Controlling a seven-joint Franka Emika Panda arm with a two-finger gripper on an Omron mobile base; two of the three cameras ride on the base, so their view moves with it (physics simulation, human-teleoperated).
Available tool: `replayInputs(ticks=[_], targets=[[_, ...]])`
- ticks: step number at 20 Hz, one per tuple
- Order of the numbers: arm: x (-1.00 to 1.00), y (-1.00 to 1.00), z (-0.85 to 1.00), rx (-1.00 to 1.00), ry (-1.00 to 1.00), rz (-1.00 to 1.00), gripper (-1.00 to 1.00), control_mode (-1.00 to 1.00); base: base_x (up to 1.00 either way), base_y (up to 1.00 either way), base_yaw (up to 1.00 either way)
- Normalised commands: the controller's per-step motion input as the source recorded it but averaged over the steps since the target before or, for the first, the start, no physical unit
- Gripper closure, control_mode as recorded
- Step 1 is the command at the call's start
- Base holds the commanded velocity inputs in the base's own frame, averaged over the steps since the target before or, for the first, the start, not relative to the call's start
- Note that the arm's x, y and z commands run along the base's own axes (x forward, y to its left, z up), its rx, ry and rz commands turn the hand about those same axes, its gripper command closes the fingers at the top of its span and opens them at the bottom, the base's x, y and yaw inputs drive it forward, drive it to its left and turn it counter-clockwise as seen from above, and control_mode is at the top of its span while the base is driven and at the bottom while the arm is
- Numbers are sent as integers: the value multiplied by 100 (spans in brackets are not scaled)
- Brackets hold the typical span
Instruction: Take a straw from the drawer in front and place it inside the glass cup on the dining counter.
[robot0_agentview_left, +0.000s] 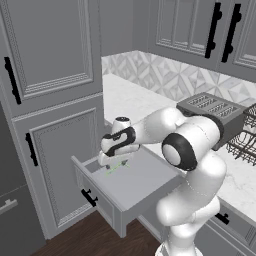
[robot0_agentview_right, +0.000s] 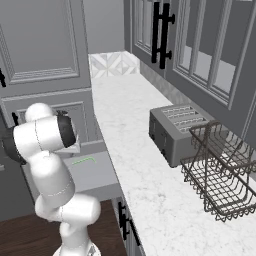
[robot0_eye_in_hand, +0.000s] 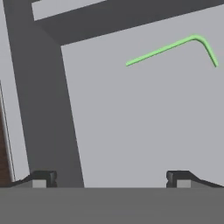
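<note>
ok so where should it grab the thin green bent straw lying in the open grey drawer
Probably the middle of the thin light-green straw's long straight section, coming straight down from above with open jaws across it: it lies flat on the grey drawer floor, and the short bent end gives less to pinch.

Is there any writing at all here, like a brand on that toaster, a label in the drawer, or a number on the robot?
None: no word, label, brand, number or sign can be read anywhere.
Boxy grey toaster: plain sides, no brand.
Open shallow grey drawer: bare interior, holding just a thin light-green bent straw.
White robot arm: unmarked.
Grey cabinet doors: only black bar handles.
</note>
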Motion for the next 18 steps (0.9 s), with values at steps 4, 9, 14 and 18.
replayInputs(ticks=[4,9,14,18], targets=[[12,13,-73,0,1,0,-100,-100,0,0,0],[0,22,-64,0,0,1,-100,-100,0,0,0],[0,28,-51,0,0,1,-100,-100,0,0,0],[0,44,-36,0,0,2,-100,-100,0,0,0]])
